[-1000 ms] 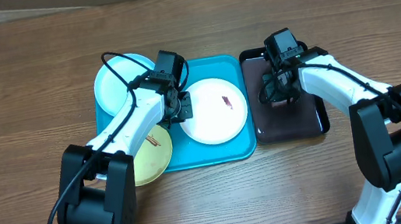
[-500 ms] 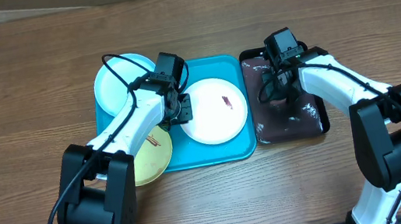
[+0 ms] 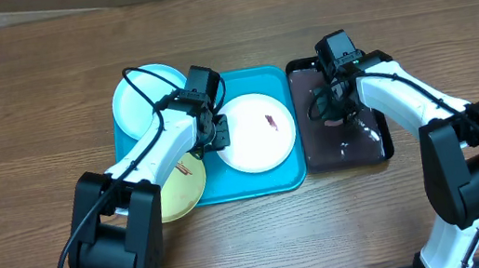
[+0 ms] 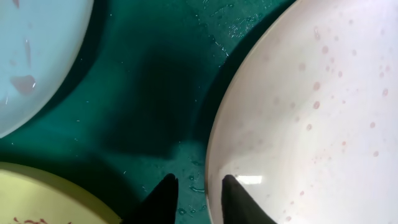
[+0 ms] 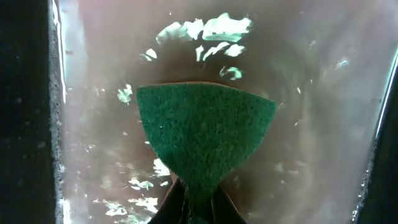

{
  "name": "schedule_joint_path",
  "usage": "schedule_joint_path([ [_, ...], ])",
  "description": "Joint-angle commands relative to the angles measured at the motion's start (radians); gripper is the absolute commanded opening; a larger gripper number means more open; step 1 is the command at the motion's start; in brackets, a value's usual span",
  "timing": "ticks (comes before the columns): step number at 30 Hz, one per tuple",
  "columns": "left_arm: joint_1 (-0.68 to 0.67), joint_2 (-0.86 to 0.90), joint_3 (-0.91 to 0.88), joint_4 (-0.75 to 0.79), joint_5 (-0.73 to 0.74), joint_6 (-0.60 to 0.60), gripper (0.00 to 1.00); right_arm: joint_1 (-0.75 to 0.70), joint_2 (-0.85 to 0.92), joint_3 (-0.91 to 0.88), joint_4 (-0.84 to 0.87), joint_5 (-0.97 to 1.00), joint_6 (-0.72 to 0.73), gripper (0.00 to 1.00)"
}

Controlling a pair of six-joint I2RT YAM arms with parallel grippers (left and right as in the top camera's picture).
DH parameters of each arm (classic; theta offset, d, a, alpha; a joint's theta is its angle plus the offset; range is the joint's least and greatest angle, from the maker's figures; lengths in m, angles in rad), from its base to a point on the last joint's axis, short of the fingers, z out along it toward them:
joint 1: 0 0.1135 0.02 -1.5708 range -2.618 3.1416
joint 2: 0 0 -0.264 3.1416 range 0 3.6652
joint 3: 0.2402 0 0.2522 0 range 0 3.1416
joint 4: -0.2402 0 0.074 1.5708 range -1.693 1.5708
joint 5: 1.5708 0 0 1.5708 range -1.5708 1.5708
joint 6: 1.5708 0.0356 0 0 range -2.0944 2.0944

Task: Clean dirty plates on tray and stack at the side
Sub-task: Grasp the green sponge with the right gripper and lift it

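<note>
Over the table (image 3: pixel 27 89), the overhead camera showed the turquoise tray (image 3: pixel 274 178) at the middle with all three plates on it. The white plate (image 3: pixel 255 146) lay flat right of center and carried a small brown smear (image 3: pixel 270 120). The light blue plate (image 3: pixel 137 106) sat at the far left corner and the yellow-green plate (image 3: pixel 182 194) at the near left corner, both overhanging the rim. The left gripper (image 3: pixel 218 132) was down at the white plate's left edge. The right gripper (image 3: pixel 330 112) was lowered into the black tray (image 3: pixel 382 147) just right of the turquoise one.

At the left wrist, the two dark fingertips stood narrowly parted astride the white plate's rim, one over the plate and one over the wet tray floor, with a gap showing and nothing pinched. Faint reddish specks dotted the white plate. The light blue plate filled the upper left and the yellow-green one the lower left.

At the right wrist, the jaws were clenched on a green sponge (image 5: pixel 202 134), which fanned out above the fingertips over murky brownish water in the black tray.
</note>
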Motion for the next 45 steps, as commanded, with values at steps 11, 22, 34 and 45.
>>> schedule_joint_path([
  [11, -0.004, 0.018, -0.013, 0.005, 0.01, 0.003, 0.22, -0.001, -0.051, 0.1, -0.122, 0.011, 0.0, 0.04],
  [22, 0.0, 0.059, -0.012, 0.018, 0.011, -0.032, 0.04, -0.001, -0.052, 0.127, -0.196, 0.121, -0.003, 0.04],
  [34, 0.041, 0.053, 0.058, -0.04, 0.068, -0.033, 0.15, 0.0, -0.051, 0.277, -0.39, 0.096, -0.003, 0.04],
  [45, 0.04, 0.053, 0.058, -0.026, 0.068, -0.032, 0.04, 0.0, -0.051, 0.063, -0.179, 0.044, 0.001, 0.04],
])
